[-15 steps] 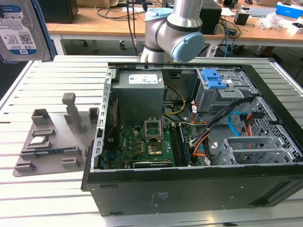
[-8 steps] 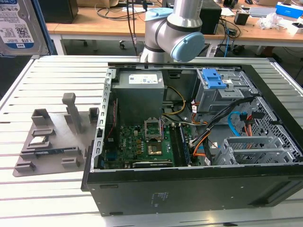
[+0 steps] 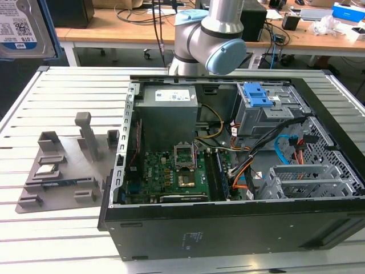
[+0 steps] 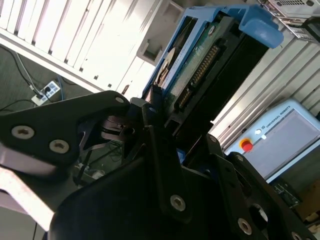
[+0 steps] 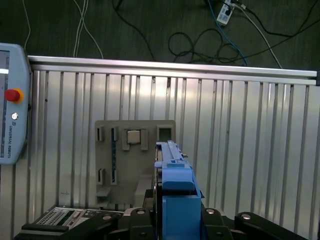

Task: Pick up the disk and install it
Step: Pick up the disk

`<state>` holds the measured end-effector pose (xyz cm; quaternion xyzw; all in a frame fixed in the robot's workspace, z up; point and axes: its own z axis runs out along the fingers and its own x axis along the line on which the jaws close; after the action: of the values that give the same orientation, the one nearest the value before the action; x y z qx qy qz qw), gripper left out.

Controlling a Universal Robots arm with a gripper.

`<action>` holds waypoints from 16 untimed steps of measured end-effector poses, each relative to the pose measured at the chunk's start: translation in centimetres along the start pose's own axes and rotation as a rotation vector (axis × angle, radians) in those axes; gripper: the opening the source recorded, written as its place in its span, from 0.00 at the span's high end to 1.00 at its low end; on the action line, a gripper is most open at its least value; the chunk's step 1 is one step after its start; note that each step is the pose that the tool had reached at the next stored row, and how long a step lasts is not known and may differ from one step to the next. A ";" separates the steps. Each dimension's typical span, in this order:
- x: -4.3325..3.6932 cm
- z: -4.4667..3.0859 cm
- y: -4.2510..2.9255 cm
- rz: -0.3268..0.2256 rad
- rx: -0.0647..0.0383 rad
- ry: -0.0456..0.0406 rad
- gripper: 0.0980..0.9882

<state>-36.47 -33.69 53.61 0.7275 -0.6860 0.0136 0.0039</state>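
Observation:
The disk (image 3: 20,28) hangs high at the exterior view's far left, well above the slatted table, its white-and-blue label facing the camera and a blue bracket around its edge. In the second wrist view the disk (image 4: 200,65) is seen from its connector side, with my gripper (image 4: 167,117) shut on it and black fingers (image 4: 152,107) pressing on its sides. In the first wrist view the disk (image 5: 176,192) stands edge-on between the fingers of my gripper (image 5: 172,222), above the grey holder plate.
The open computer case (image 3: 228,225) lies at the exterior view's right, with a blue latch plate (image 3: 259,97) and drive cages (image 3: 308,180) inside. A grey holder plate (image 3: 63,171) with a small silver chip (image 5: 133,137) lies beside it. A teach pendant (image 5: 10,130) rests on the table.

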 end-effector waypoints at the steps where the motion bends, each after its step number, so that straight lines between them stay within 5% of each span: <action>1: 0.01 -0.24 0.00 0.000 0.000 0.0000 0.70; 5: 0.04 -1.67 -0.02 0.000 0.000 0.0000 0.70; 16: 0.10 -3.88 -0.05 0.000 0.000 0.0000 0.70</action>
<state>-36.47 -33.69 57.49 0.7275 -0.6860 0.0136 0.0039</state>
